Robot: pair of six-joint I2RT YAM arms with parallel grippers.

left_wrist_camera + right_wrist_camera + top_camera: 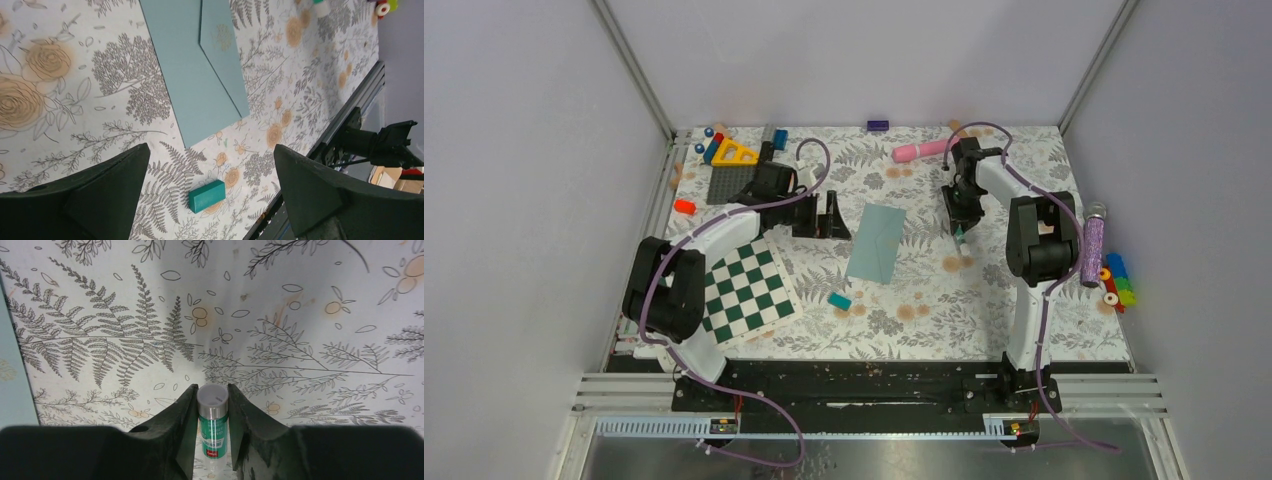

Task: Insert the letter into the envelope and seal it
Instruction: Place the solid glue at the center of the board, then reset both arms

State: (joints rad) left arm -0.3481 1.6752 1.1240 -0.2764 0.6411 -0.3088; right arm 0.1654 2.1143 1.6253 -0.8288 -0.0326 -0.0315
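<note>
The right end effector (pixel 212 402) is pinching a small cylindrical glue stick (pixel 213 426) with a white cap and a green label. One finger is pressed against each side of its body and the capped end points out past the fingertips. In the top view this end effector (pixel 961 228) hangs tip-down over the floral-printed table (pixel 924 310), with the glue stick (pixel 961 239) just above the cloth.

The left end effector (pixel 210 150) is spread wide and holds nothing. Its two dark fingers (pixel 102 192) stand far apart over the table. Seen from above, it (pixel 822 216) is raised well clear of the cloth.

The flat teal paper envelope (pixel 876 243) lies between the two at the middle of the table. The left end effector is at its 9 o'clock and the right at its 3 o'clock, and neither touches it. In the left wrist view the envelope (pixel 200 75) has its triangular flap folded down flat on the body, with a faint gold mark on the flap. Whether the flap is stuck down cannot be told.

A small teal rectangular block (pixel 839 300) rests at the envelope's 7 o'clock, near it but apart. A green-and-white checkerboard (pixel 749 290) lies at 8 o'clock, partly under the left arm. A pink cylinder (pixel 921 150) lies at 1 o'clock, near the far edge.
</note>
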